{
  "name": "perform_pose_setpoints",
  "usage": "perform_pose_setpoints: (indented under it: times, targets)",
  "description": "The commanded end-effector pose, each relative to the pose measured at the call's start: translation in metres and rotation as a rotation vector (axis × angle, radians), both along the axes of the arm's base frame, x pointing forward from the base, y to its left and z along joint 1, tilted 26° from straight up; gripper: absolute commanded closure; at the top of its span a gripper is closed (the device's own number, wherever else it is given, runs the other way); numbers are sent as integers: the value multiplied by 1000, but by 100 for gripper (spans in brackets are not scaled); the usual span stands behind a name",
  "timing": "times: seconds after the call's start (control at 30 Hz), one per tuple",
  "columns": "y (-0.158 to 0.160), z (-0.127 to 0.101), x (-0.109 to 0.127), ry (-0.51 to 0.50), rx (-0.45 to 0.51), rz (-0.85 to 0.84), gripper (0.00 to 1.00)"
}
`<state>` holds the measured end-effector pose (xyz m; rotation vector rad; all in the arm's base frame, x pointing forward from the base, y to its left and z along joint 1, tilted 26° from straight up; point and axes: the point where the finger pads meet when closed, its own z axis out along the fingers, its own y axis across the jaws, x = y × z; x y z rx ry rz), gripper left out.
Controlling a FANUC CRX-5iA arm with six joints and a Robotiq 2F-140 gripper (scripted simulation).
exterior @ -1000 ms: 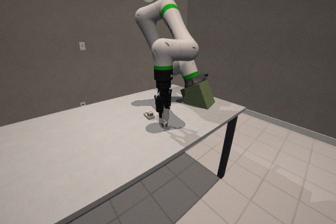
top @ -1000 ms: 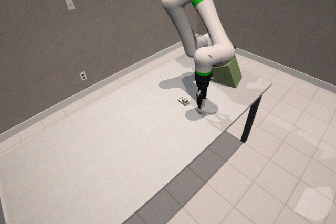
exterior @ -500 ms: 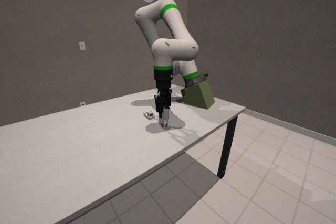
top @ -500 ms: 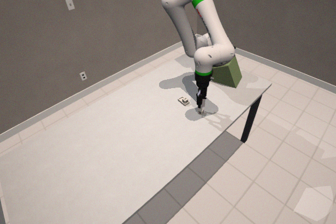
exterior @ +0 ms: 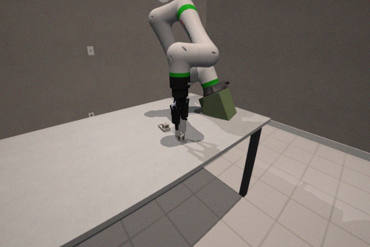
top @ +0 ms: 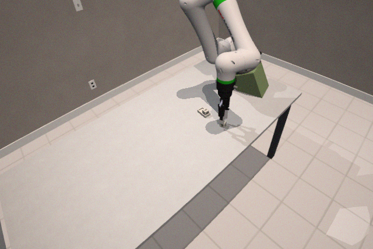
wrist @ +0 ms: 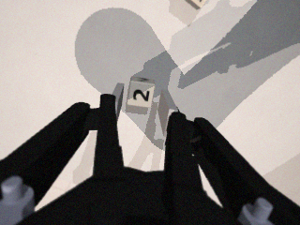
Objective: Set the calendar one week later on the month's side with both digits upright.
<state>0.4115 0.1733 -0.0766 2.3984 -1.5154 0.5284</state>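
Observation:
A light cube [exterior: 180,138] [wrist: 141,95] stands on the table outside the tray. Its top face shows a black 2, turned sideways in the wrist view. My gripper [top: 223,119] [exterior: 180,133] [wrist: 141,97] is partly open and points down, its fingertips low around this cube, with a gap on each side in the wrist view. The small tray [top: 202,115] [exterior: 163,129] lies flat on the table nearby. The other cube [top: 205,111] [exterior: 165,125] is in it, at one end; its digit is too small to read. Only a corner of the tray area shows in the wrist view.
The green wedge-shaped base block [top: 252,84] [exterior: 219,106] stands behind the gripper, under the arm. The table's edge [top: 250,144] [exterior: 203,166] runs to the right of the loose cube. Arm shadows cover the table around the gripper.

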Motion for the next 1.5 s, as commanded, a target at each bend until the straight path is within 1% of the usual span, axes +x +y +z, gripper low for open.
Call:
perform_pose_setpoints:
  times: [0.0, 0.13, 0.33, 0.4, 0.67, 0.97, 1.07, 1.27, 1.33, 1.47]
  targets:
    - [0, 0, 0, 0, 0, 0, 71]
    - [1, 2, 0, 0, 0, 0, 71]
    - [7, 15, -3, 0, 0, 0, 71]
    - [7, 15, -3, 0, 0, 0, 71]
    - [15, 34, -6, 0, 0, 0, 71]
    - [16, 36, -7, -2, -5, 0, 71]
    - [15, 34, -8, -17, -54, -1, 71]
    - [18, 34, -8, -98, -217, 4, 71]
    - [20, 33, -8, -112, -237, 6, 71]
    - [21, 32, -9, -113, -242, 5, 71]
